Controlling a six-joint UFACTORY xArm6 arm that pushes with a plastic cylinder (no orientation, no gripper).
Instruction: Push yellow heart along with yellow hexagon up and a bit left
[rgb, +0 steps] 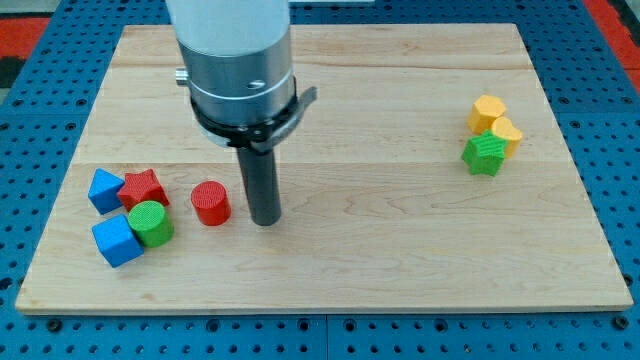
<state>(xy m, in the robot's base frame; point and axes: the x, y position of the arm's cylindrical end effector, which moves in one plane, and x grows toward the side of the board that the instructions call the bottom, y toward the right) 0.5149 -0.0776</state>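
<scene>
No fingers on this arm, so no open-or-closed state to give; my tip rests on the wooden board just right of the red cylinder; yellow hexagon and yellow heart sit touching at the view's right, hexagon above, well apart from the tip; heart's pointing direction and long axis too small to tell; green star touches the heart below; left cluster: blue block, red star, green cylinder, blue cube; no readable writing.
</scene>
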